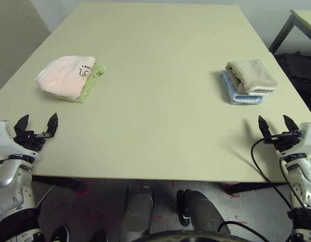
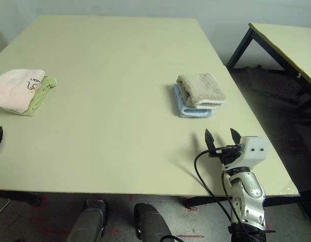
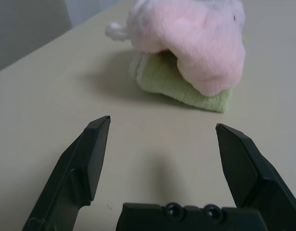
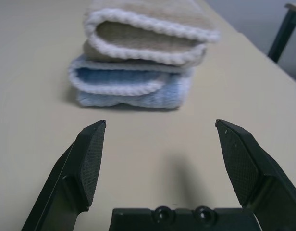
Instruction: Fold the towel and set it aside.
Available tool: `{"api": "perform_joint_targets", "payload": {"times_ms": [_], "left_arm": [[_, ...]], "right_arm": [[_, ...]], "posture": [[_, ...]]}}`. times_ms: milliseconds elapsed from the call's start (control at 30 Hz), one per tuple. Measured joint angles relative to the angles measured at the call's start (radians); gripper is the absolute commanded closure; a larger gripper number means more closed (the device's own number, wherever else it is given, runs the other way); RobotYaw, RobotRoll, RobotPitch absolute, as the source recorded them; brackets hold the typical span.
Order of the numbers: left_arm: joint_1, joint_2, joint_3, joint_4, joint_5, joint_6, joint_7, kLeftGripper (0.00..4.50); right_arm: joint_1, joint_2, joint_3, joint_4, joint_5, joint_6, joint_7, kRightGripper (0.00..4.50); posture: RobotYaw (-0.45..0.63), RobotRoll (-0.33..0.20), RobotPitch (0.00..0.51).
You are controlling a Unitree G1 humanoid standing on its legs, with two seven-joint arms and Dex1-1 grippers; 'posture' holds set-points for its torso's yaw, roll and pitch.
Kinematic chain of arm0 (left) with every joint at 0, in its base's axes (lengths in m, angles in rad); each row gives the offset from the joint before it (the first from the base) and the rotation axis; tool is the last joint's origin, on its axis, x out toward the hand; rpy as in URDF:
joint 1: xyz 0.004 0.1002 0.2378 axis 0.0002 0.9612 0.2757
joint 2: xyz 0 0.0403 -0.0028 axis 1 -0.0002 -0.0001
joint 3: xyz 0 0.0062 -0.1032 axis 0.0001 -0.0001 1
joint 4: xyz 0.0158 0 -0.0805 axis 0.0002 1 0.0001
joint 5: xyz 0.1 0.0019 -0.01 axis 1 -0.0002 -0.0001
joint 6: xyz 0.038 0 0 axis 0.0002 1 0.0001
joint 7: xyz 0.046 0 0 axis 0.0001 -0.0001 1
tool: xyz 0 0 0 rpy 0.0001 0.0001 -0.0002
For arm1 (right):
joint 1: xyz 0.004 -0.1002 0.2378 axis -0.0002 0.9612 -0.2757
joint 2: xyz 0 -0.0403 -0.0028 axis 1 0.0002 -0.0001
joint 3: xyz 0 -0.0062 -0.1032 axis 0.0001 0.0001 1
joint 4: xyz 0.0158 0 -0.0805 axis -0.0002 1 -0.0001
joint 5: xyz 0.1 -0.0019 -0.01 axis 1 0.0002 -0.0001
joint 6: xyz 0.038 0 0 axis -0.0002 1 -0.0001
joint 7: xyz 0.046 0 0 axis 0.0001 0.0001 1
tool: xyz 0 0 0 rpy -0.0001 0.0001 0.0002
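Left gripper (image 1: pixel 37 126): my nearest part on the left, over the near edge of the table, pointing away across it; jaws spread wide with nothing between them. In the left wrist view one black finger (image 3: pixel 90 159) stands well apart from its twin, with bare tabletop in the gap.
Right gripper (image 1: pixel 276 125): its counterpart at the near right edge, likewise pointing forward; jaws parted and empty. In the right wrist view the ribbed inner face of a finger (image 4: pixel 92 161) shows, with table surface between the two.
Table (image 1: pixel 160 101): pale yellow-green top, broad and flat, carrying two small stacks of cloth, one ahead of each of my arms.
Towel (image 1: pixel 62 75): pale pink terry, folded into a soft bundle, on the left side of the table ahead of my left gripper and apart from it; dark embroidered lettering on its upper face near the right edge; it lies on top of a second cloth.
Green cloth (image 1: pixel 92 81): light green, folded, under the towel and showing along its right and near sides.
Beige towel (image 1: pixel 251 75): folded, white-edged, on the right side of the table ahead of my right gripper; upper item of the right stack.
Blue towel (image 1: pixel 239 96): light blue, folded, directly beneath the beige towel.
Second table (image 2: pixel 287 43): dark-legged, beyond the right edge of mine.
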Motion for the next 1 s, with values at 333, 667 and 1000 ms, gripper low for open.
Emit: {"api": "perform_joint_targets", "payload": {"times_ms": [333, 667, 1000], "left_arm": [[0.002, 0.004, -0.029, 0.020, 0.002, -0.019, 0.000, 0.01], [-0.016, 0.011, -0.031, 0.073, -0.010, -0.032, -0.012, 0.01], [-0.010, 0.021, -0.030, 0.094, -0.012, -0.058, -0.029, 0.01]], "right_arm": [[-0.008, 0.009, 0.022, 0.017, 0.017, 0.000, 0.050, 0.00], [0.001, 0.008, 0.017, 0.040, 0.026, 0.000, 0.073, 0.00], [-0.001, -0.001, 0.016, 0.075, 0.027, 0.000, 0.103, 0.00]], "posture": [[0.11, 0.000, 0.137], [0.12, 0.000, 0.115], [0.13, 0.000, 0.093]]}}
